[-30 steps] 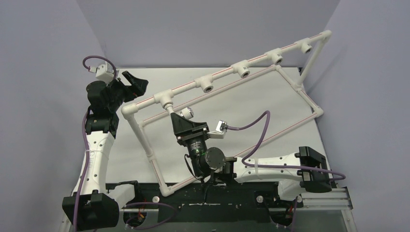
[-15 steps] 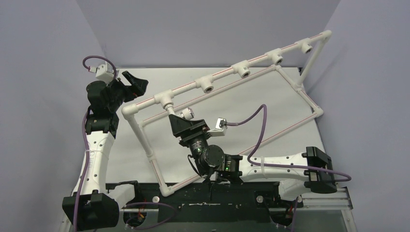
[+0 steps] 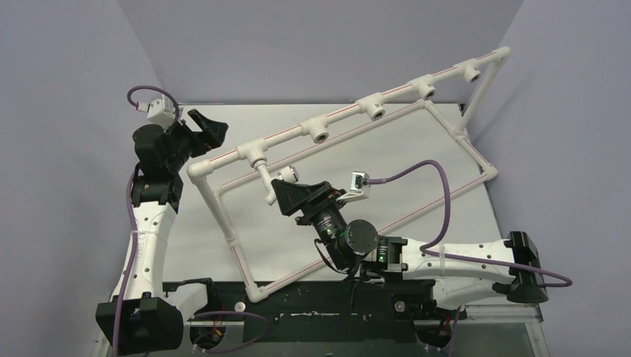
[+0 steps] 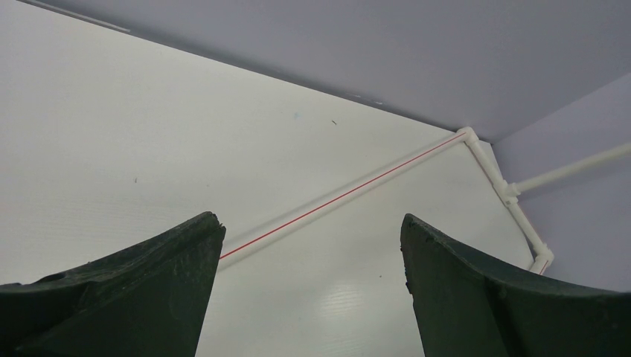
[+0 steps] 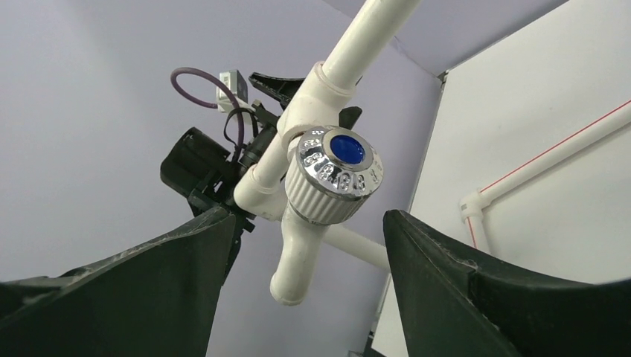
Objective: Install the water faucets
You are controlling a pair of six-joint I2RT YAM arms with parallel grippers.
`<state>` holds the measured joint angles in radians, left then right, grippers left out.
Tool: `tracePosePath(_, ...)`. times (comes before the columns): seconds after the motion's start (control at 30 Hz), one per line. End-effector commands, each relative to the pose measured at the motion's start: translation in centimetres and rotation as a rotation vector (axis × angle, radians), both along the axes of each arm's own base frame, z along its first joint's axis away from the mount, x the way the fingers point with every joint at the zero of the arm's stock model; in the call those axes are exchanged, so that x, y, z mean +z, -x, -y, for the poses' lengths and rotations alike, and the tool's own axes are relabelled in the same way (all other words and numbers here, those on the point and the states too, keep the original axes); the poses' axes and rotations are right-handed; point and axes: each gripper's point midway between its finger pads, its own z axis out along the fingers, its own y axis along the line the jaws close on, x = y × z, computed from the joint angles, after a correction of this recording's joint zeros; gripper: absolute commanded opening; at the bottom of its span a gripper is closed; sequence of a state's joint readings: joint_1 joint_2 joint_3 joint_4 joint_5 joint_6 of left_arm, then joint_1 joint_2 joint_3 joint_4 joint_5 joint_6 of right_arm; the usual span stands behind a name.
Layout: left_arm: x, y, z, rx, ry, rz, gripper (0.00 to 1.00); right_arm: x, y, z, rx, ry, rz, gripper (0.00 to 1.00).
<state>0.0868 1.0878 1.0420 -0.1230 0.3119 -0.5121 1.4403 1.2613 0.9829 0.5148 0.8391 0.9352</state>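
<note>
A small white plastic faucet [image 5: 320, 208] with a ribbed silvery knob and blue centre is hanging from the first white tee socket [image 3: 257, 154] of the white plastic pipe frame with red stripes [image 3: 225, 230], its spout pointing down and its knob facing the right wrist camera. Its threaded end is hidden inside the socket, so it is probably seated there, which would explain why it is staying up with nothing gripping it. The right gripper [image 5: 305, 223] is standing with its dark jaws spread to either side of the knob, a clear gap showing on each side, touching nothing; that looks like a release of a fitted part, not a hold. How tightly the faucet is screwed in cannot be told. The left gripper [image 4: 311, 227] is waiting at the far left corner of the frame with its jaws wide and nothing between them, looking over the bare white table [image 3: 387, 149], apparently keeping clear of the working arm. Four other tee sockets [image 3: 318, 135] along the raised rail are standing empty, so most of the installing is not yet done.
</note>
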Motion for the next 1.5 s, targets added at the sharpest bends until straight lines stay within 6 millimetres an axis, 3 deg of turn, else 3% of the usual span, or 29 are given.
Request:
tracePosePath(0.0, 2.3, -0.2, -0.1, -0.003, -0.014, 0.08, 0.87, 0.8, 0.1, 1.6, 0.005, 0.119, 0.07, 0.75)
tracePosePath(0.2, 2.2, -0.3, -0.1, -0.002, -0.013, 0.077, 0.87, 2.5, 0.7, 3.4, 0.033, 0.274, 0.276, 0.71)
tracePosePath(0.37, 2.2, -0.3, -0.1, -0.004, -0.012, 0.077, 0.87, 3.6, 0.9, 3.8, 0.059, 0.475, 0.408, 0.72)
tracePosePath(0.63, 2.1, -0.4, -0.1, -0.006, -0.01, 0.074, 0.87, 7.0, 1.9, 4.5, 0.102, 0.737, 0.705, 0.73)
tracePosePath(0.8, 2.0, -0.4, -0.1, -0.007, -0.008, 0.072, 0.87, 8.6, 3.1, 4.0, 0.126, 0.926, 1.011, 0.74)
tracePosePath(1.07, 2.1, -0.3, -0.1, -0.004, -0.011, 0.073, 0.87, 7.3, 4.6, 2.0, 0.189, 1.265, 1.408, 0.78)
tracePosePath(1.3, 2.0, -0.4, -0.1, -0.005, -0.009, 0.07, 0.87, 4.2, 3.1, 1.0, 0.169, 1.585, 1.499, 0.83)
tracePosePath(1.47, 2.1, -0.4, -0.1, -0.003, -0.01, 0.074, 0.87, 2.7, 1.6, 0.6, 0.056, 1.815, 1.52, 0.83)
